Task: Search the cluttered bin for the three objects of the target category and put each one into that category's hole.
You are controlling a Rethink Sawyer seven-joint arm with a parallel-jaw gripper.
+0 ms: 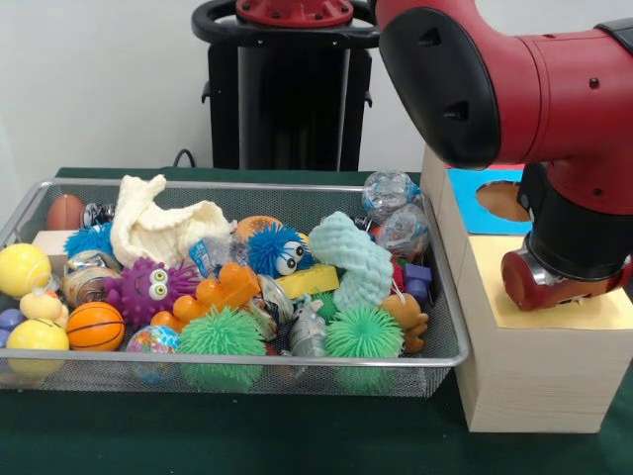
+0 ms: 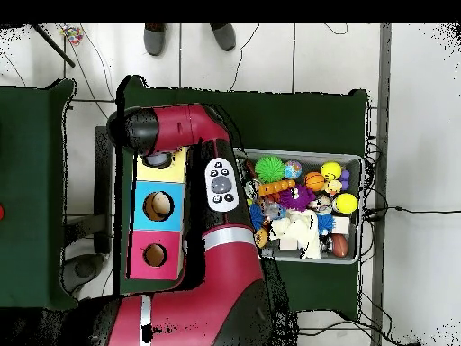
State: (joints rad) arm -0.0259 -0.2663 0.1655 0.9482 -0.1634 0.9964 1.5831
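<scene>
Arm: the red and black robot arm [image 1: 514, 89] reaches over the pale wooden box [image 1: 524, 366] that stands just beside the bin; in the overhead view its end sits above the box's yellow panel [image 2: 171, 164].
Gripper: hidden below the rounded red wrist [image 1: 554, 277], and ordered closed, but I cannot tell whether it carries anything.
Box top: three coloured panels in a row, each with a round hole, yellow, then blue [image 2: 158, 205], then pink-red [image 2: 154, 255].
Bin: a silver wire-mesh basket [image 1: 237, 371] on the dark green tablecloth [image 1: 297, 435], crowded with toys.
Near edge of bin: two green spiky rubber balls [image 1: 222, 333], a small orange basketball [image 1: 95, 326], a plain yellow ball [image 1: 22, 269].
Middle of bin: a purple spiky creature with big eyes [image 1: 150, 288], a blue fuzzy ball with eyes [image 1: 277, 249], an orange rubber toy [image 1: 223, 292], a mint-green knitted piece [image 1: 356, 259].
Far side of bin: a crumpled cream cloth [image 1: 158, 226] and two clear crinkled balls [image 1: 391, 193] at the corner nearest the box.
Target items: which toys belong to the target category cannot be told; the toys seen all lie in the bin.
Floor: two shoes [image 2: 155, 38] of a person show at the overhead view's top edge.
</scene>
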